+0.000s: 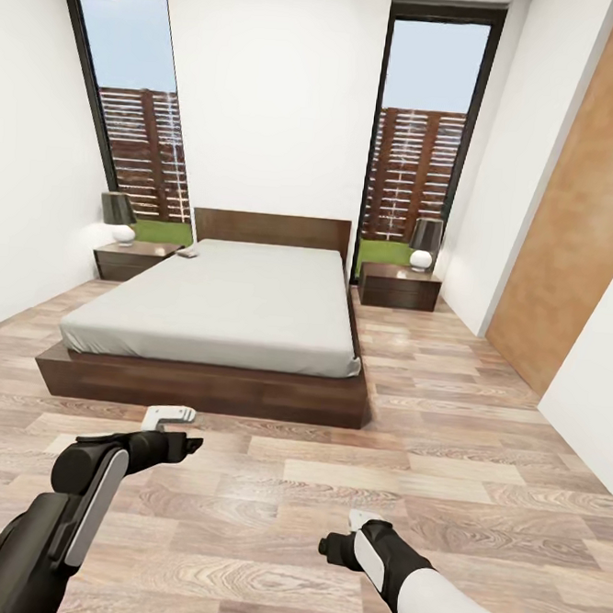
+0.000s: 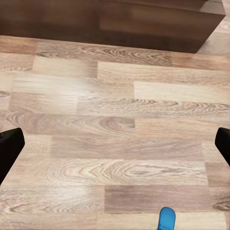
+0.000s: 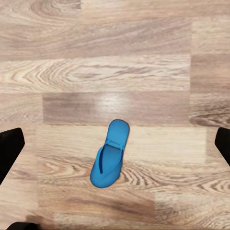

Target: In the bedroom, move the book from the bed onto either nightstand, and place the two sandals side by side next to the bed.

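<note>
Now the sandal step is in hand: one blue sandal [image 3: 110, 155] is seen on the floor beneath the released right claw [image 3: 115, 143], bed [image 1: 223, 309] at twelve o'clock; descent is needed next.

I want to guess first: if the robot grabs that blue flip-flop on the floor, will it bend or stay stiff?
Probably a bit bendy: the blue flip-flop looks thin and flat, with slim straps. It likely weighs little for its size. Lying flat on the wood floor, it should slide rather than roll if the open right pincer nudges it.

Left arm [image 1: 89, 492] black with grey panel; right arm [image 1: 431, 593] white, black-wristed
</note>
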Controlling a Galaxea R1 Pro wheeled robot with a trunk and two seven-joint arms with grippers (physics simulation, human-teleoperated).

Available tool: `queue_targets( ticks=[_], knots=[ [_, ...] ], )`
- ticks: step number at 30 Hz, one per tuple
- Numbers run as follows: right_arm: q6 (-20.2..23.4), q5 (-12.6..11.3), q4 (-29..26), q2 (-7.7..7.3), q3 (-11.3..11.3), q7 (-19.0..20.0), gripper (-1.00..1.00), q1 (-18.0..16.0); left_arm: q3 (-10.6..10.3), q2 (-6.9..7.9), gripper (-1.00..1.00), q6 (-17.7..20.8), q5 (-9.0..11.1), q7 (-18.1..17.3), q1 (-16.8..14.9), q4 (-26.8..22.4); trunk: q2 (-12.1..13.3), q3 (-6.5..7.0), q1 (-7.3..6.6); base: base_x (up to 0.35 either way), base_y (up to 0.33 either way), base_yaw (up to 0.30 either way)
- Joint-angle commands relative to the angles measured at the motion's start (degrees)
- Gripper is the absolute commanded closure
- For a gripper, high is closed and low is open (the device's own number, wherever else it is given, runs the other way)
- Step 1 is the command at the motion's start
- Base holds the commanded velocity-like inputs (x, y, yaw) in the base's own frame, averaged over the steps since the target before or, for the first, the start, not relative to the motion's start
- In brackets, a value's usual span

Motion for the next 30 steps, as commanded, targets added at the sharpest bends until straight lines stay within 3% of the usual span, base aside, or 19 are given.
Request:
queue_targets(
  ticks=[1, 25, 30],
  knots=[
    [0.2, -0.3, -0.1, 0.06, -0.4, -0.3, -1.00, 0.0, 0.1, 0.07, -1.00, 0.3, 0.0, -0.3, -0.1, 0.0, -0.4, -0.24, 0.22, 0.000, 0.000, 0.000],
    [0.2, -0.3, 0.2, 0.50, -0.2, 0.1, -1.00, 0.0, 0.1, 0.35, -1.00, 0.3, 0.2, -0.3, -0.2, -0.1, -10.1, -4.55, 5.49, 0.000, 0.000, 0.000],
    [0.2, -0.3, 0.2, 0.50, -0.2, 0.1, -1.00, 0.0, 1.3, 1.28, -1.00, 0.3, 0.3, -0.3, -0.9, -0.5, -12.1, -5.45, 6.59, 0.000, 0.000, 0.000]
  ],
)
